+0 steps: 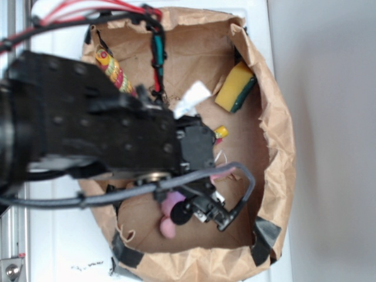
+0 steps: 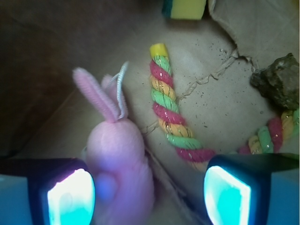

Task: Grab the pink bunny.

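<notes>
Brown paper, creased and speckled with dirt, lined the shallow bag [image 1: 276, 147] that sat on a white table [image 1: 59, 247], and everything lay on that crumpled floor. Low in the exterior frame, the pink bunny [image 2: 119, 159] showed only as pink lumps under the black arm; in the wrist view it filled the lower left, lying with its ears toward the top of the frame and its thin white loop [image 2: 121, 89] curling beside them. Its body sat close to the left pad, seemingly touching it, and well apart from the right pad, so the toy was off-centre in the gap. Just right of the bunny ran the red-yellow-green twisted rope [image 2: 171, 117], bending along the bottom right toward a dark lump [image 2: 279, 79] at the right edge. A yellow sponge [image 2: 187, 7] with a green backing lay at the top edge, far from the work. The gripper [image 2: 150, 194] had its jaws spread wide and held nothing. From outside, the arm reached in from the left of the frame, its wrist bent down over the lower middle of the bag, cables looping around it. Judging by this, a small shift toward the bunny seemed needed before closing, lest the rope be caught too.
</notes>
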Robot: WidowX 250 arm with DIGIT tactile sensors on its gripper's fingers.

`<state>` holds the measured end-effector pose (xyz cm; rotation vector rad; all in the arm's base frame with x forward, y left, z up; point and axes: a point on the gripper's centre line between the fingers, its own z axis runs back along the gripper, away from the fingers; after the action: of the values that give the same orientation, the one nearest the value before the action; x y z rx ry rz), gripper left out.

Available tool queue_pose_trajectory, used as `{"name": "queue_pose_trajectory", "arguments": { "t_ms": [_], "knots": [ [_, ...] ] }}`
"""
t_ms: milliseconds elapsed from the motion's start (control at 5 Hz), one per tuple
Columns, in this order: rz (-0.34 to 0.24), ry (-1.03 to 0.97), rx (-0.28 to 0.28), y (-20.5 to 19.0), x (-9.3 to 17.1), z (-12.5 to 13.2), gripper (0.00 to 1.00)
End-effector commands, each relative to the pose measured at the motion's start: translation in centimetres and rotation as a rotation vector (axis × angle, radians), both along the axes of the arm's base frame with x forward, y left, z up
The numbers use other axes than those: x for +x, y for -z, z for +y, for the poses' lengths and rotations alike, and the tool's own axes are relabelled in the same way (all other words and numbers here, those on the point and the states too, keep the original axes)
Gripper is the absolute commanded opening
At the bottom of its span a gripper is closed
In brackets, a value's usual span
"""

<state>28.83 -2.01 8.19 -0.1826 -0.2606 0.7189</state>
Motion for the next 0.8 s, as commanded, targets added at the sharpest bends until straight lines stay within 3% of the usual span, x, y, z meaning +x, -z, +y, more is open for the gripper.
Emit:
{"name": "queue_pose_trajectory", "arguments": {
  "t_ms": [0,400,600],
  "knots": [
    [0.007,0.017,-0.026,-0.7,-0.5,-0.5,1.0],
    [0.001,0.027,-0.059,-0.9,-0.5,-1.7,1.0],
    [-0.016,0.028,-0.092,-1.7,1.1,-2.4,1.0]
  ]
}}
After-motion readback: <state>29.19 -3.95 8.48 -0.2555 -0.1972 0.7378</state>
